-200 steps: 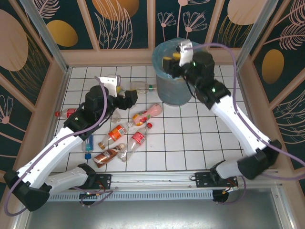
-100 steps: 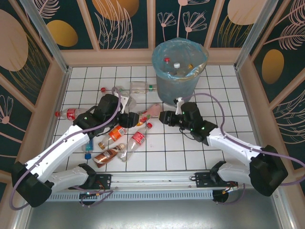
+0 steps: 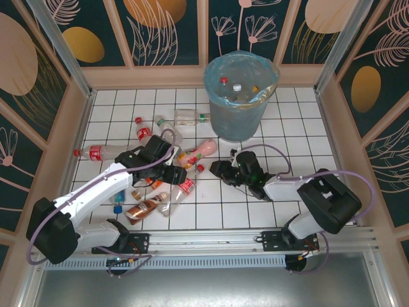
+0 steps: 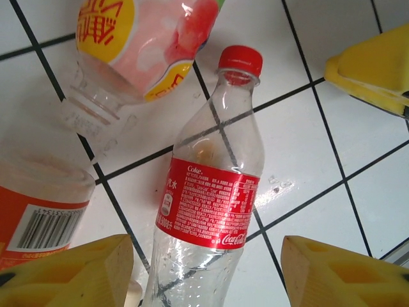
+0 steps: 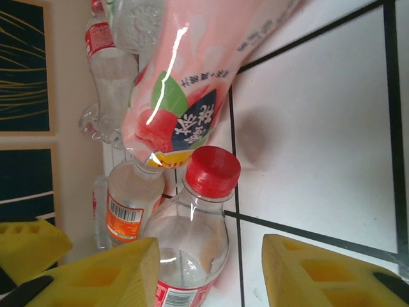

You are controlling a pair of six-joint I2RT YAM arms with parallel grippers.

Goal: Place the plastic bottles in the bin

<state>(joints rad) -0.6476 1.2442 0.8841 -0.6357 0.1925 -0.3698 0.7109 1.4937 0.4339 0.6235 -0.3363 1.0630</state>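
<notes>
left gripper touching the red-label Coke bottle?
Apart. Left wrist view: the Coke bottle lies between the pads of the open left gripper, with white tile showing on both sides.

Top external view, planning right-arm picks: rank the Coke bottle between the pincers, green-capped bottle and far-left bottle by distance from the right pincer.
1. Coke bottle, beside the right pincer.
2. Green-capped bottle, by the bin.
3. Far-left bottle, at the left edge.

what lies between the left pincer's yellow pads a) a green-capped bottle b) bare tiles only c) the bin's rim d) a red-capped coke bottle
d: the left wrist view shows the red-capped Coke bottle lying on its side, its lower half between the yellow pads of the open left pincer.
</notes>
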